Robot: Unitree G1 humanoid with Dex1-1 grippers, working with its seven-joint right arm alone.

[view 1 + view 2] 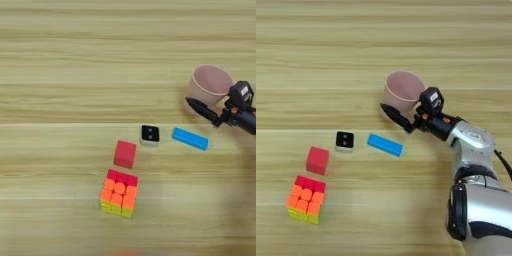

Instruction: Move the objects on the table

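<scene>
A: Where's the pink cup [403, 90]?
B: Upright, far right of the table [331, 50]; the blue bar [385, 144] lies flat just in front of it.
A: And the right gripper [398, 118]?
B: One black finger [395, 116] reaches beside the cup's base (the other's hidden, so I cannot tell if they grip the cup's wall).

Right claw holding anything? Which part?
Cannot tell. The right claw sits at the near lower wall of the pink cup, but a grip isn't visible. The blue bar lies free.
</scene>
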